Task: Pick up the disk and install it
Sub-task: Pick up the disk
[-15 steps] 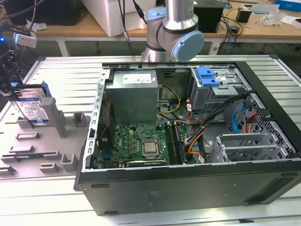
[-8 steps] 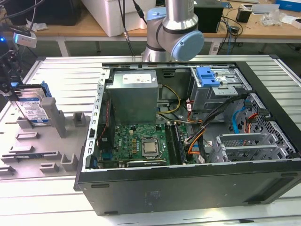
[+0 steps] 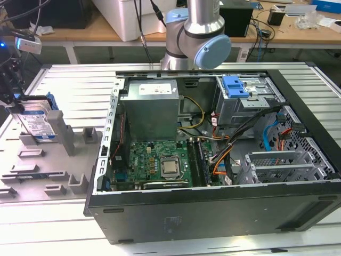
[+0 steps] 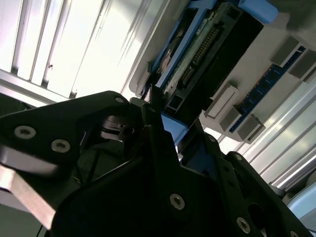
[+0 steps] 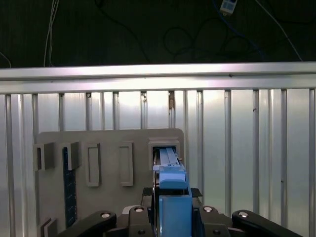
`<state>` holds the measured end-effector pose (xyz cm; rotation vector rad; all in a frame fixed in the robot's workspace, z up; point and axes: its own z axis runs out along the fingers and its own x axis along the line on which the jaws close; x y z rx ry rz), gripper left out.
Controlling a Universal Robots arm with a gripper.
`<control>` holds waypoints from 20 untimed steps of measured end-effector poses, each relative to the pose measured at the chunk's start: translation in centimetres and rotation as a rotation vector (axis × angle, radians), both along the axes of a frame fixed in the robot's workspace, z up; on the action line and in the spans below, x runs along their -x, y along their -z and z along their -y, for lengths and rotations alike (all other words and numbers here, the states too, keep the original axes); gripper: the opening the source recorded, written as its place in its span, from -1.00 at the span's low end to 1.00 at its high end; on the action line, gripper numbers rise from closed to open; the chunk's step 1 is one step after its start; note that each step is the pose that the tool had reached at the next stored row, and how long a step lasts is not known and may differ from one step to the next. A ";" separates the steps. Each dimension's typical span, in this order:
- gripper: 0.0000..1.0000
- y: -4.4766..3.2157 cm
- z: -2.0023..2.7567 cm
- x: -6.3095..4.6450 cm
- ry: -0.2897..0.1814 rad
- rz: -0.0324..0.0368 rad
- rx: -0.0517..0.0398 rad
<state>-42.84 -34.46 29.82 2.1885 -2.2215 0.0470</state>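
Presently: gripper (image 5: 173,193) points straight down at the exterior view's left, clamped on the top edge of the disk (image 3: 38,121), upright in grey holder (image 3: 80,144).

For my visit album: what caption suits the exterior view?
The gripper poised at the disk, which stands in a grey holder beside an open computer case.

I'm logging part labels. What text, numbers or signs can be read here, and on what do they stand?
No text can be read.
Label on the disk: white and blue, print too small to read.
White sticker on the grey metal box: print too small to read.
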 end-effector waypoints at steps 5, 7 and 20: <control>-0.26 0.01 0.00 0.0 0.000 0.0000 0.0000; -0.26 0.02 0.00 0.0 0.000 0.0001 0.0000; 0.00 0.04 0.00 0.0 0.000 0.0001 -0.0001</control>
